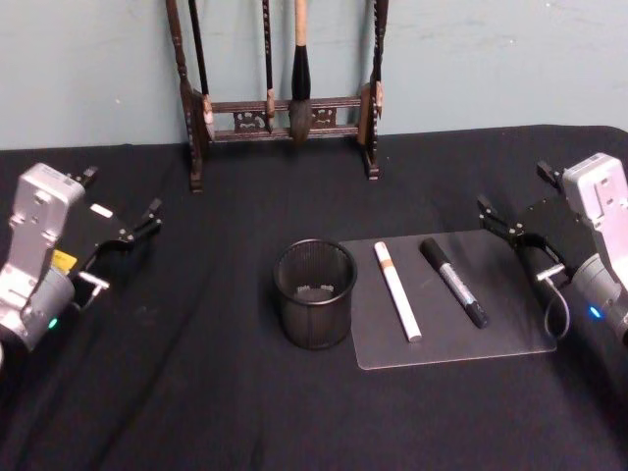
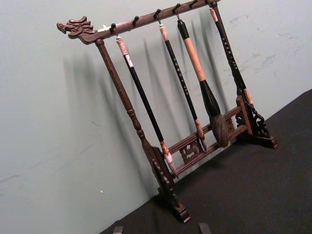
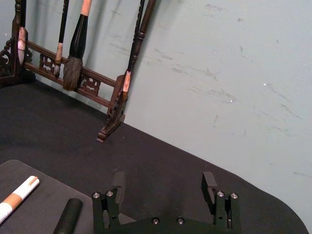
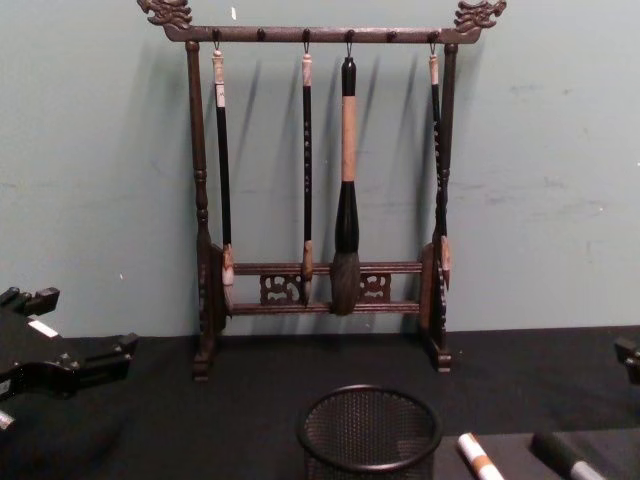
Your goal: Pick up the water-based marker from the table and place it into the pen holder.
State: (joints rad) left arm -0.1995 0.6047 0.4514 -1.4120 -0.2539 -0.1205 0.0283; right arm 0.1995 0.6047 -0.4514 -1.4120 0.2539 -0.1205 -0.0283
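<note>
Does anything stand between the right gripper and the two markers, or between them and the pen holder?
Nothing visible blocks the right gripper from the black marker. The white marker lies flat between that marker and the pen holder.

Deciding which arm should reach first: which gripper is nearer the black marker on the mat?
Right. The right gripper hovers just off the right edge of the mat, close to the black marker. The left gripper sits far off, on the other side of the pen holder.
</note>
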